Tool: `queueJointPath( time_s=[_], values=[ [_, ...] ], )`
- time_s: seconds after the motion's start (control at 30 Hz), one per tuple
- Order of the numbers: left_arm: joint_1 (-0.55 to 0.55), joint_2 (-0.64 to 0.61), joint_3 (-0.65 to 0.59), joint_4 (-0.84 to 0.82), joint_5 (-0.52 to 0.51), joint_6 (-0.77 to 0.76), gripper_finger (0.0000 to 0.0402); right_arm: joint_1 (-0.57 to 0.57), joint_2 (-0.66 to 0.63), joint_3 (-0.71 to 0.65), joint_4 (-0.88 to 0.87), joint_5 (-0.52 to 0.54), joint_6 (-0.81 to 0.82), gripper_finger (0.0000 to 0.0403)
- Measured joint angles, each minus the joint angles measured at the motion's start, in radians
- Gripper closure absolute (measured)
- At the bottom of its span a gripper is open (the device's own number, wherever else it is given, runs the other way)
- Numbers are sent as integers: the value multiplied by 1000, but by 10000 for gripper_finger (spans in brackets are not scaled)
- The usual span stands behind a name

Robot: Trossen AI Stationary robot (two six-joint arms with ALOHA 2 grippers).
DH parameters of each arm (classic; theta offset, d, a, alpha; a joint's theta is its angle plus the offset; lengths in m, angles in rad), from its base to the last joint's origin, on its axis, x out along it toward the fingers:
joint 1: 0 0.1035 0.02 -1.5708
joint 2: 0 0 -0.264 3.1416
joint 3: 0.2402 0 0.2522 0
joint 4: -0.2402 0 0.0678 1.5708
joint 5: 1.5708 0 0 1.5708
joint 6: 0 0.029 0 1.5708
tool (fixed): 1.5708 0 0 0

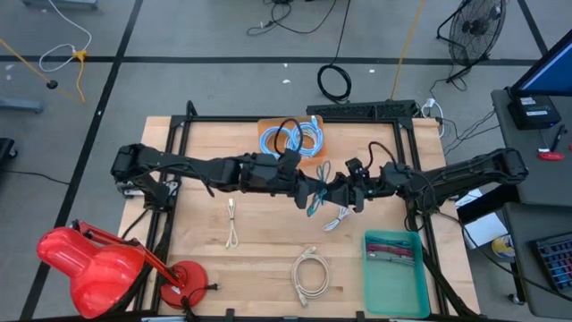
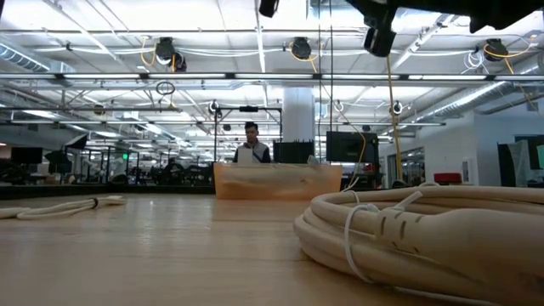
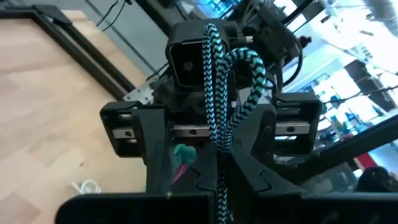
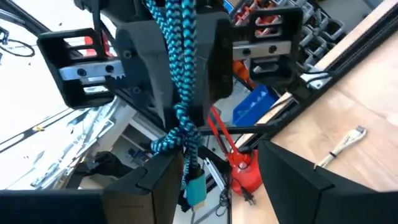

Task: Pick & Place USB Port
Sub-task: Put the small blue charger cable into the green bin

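A teal-and-black braided USB cable (image 1: 315, 202) hangs in the air over the middle of the table, where both arms meet. My left gripper (image 1: 320, 190) reaches in from the table's left and is shut on it. My right gripper (image 4: 217, 180) faces it from the right, open, with one finger on each side of the cable. I cannot tell whether either finger touches it. The cable's teal plug (image 4: 196, 190) dangles between those fingers. In the left wrist view the cable loops up (image 3: 214, 74) in front of the right gripper. My left gripper pinches the braided cable (image 3: 219, 163) between its two shut fingers. They reach in about level from the table's left. The cable is lifted clear of the table: a loop stands above the fingers, and a bunched part (image 4: 177, 137) with the plug hangs slack below.
On the wood lie a white coiled cable (image 1: 310, 273), a thin white cable (image 1: 232, 224) and another white one (image 1: 335, 219). Blue coiled cables (image 1: 290, 139) rest on a brown tray at the far side. A teal bin (image 1: 393, 282) stands near right, a red lamp (image 1: 85, 264) near left.
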Motion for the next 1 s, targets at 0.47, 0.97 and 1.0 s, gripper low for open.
queueJointPath(
  time_s=[0.47, 0.97, 1.0],
  values=[
    [-3, 2, -1, -7, 42, -42, 346, 9, -2, 1, 14, -7, -19, 388],
    [-18, -122, -1, -54, 35, 83, 333, 26, -4, 4, 2, -120, 14, 398],
    [-18, -138, -2, -77, 36, 89, 333, 26, -3, 4, -6, -157, 28, 398]
  ],
)
